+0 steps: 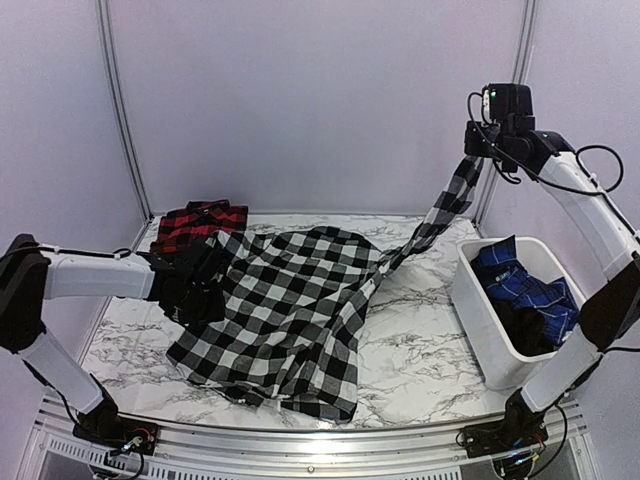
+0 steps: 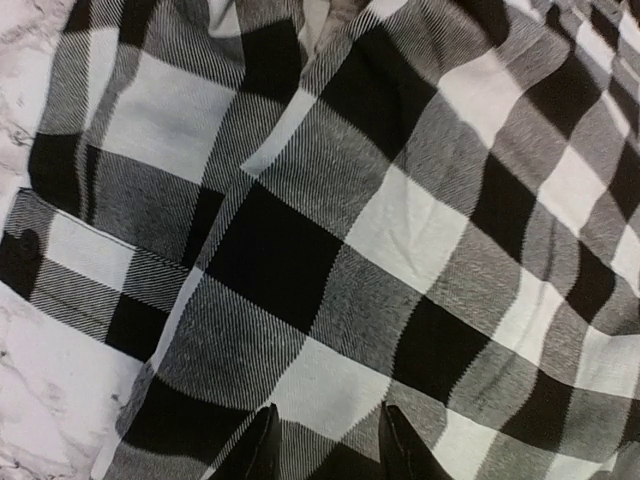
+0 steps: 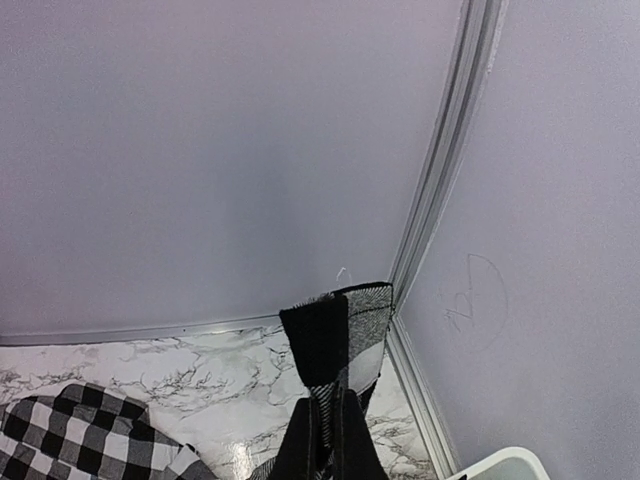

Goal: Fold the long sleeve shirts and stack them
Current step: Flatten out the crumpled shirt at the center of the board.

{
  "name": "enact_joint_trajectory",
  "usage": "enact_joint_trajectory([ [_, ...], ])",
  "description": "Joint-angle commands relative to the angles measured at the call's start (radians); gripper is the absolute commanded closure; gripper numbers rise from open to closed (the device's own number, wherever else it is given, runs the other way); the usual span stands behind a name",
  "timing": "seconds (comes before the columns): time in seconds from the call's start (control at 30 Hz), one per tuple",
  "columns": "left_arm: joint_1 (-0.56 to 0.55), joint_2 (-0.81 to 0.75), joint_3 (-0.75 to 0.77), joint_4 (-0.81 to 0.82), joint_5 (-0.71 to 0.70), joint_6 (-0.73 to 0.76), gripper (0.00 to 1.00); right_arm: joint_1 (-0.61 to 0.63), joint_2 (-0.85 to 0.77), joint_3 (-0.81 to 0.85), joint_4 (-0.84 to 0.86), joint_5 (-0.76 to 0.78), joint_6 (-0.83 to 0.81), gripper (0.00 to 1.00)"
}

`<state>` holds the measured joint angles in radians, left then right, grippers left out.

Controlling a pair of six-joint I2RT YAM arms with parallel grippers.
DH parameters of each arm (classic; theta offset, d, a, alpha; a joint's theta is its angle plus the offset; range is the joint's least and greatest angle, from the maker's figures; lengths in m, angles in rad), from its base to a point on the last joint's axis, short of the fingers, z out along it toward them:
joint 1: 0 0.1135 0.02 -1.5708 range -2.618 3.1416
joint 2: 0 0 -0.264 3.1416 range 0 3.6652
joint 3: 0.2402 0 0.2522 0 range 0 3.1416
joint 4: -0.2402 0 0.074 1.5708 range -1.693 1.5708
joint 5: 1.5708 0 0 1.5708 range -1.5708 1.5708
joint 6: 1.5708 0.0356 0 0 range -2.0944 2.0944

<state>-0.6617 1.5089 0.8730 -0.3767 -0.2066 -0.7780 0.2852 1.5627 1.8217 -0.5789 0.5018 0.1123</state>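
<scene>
A black-and-white checked shirt point(image 1: 290, 300) lies spread and rumpled on the marble table; no letters show. One sleeve point(image 1: 445, 210) is pulled up taut to the right. My right gripper point(image 1: 478, 150) is high at the back right, shut on the sleeve's cuff point(image 3: 340, 330); in the right wrist view the gripper point(image 3: 328, 420) pinches the cloth. My left gripper point(image 1: 205, 290) is at the shirt's left edge; in the left wrist view the gripper point(image 2: 325, 440) is open with its fingertips point(image 2: 262, 445) right over the cloth point(image 2: 400, 220). A folded red-and-black checked shirt point(image 1: 200, 225) lies at the back left.
A white bin point(image 1: 490, 320) with blue checked clothes point(image 1: 525, 290) stands at the right of the table, its rim also in the right wrist view point(image 3: 500, 465). Grey walls close the back and sides. Bare marble point(image 1: 420, 340) lies between shirt and bin.
</scene>
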Motion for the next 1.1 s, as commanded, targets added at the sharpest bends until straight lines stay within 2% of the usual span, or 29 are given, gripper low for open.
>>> enact_joint_trajectory([
  [0.0, 0.055, 0.109, -0.02, 0.125, 0.127, 0.058, 0.65, -0.007, -0.005, 0.031, -0.013, -0.06, 0.035, 1.0],
  [0.27, 0.211, 0.213, -0.098, 0.159, 0.146, 0.058, 0.69, -0.004, -0.012, -0.009, -0.025, -0.124, 0.035, 1.0],
  [0.43, 0.342, 0.224, -0.118, 0.162, 0.147, 0.096, 0.7, -0.006, -0.004, -0.008, -0.028, -0.08, 0.021, 1.0],
  [0.53, 0.366, 0.22, -0.088, 0.147, 0.161, 0.115, 0.69, -0.006, 0.005, 0.005, -0.035, -0.043, 0.011, 1.0],
  [0.7, 0.338, 0.169, -0.042, 0.116, 0.239, 0.158, 0.65, -0.006, 0.015, 0.015, -0.053, -0.061, 0.014, 1.0],
  [0.83, 0.286, 0.03, -0.01, 0.06, 0.235, 0.18, 0.58, 0.014, 0.001, -0.03, -0.041, -0.112, 0.02, 1.0],
  [1.07, 0.054, -0.181, 0.023, -0.072, 0.156, 0.13, 0.54, 0.051, -0.022, -0.125, -0.024, -0.107, 0.029, 1.0],
])
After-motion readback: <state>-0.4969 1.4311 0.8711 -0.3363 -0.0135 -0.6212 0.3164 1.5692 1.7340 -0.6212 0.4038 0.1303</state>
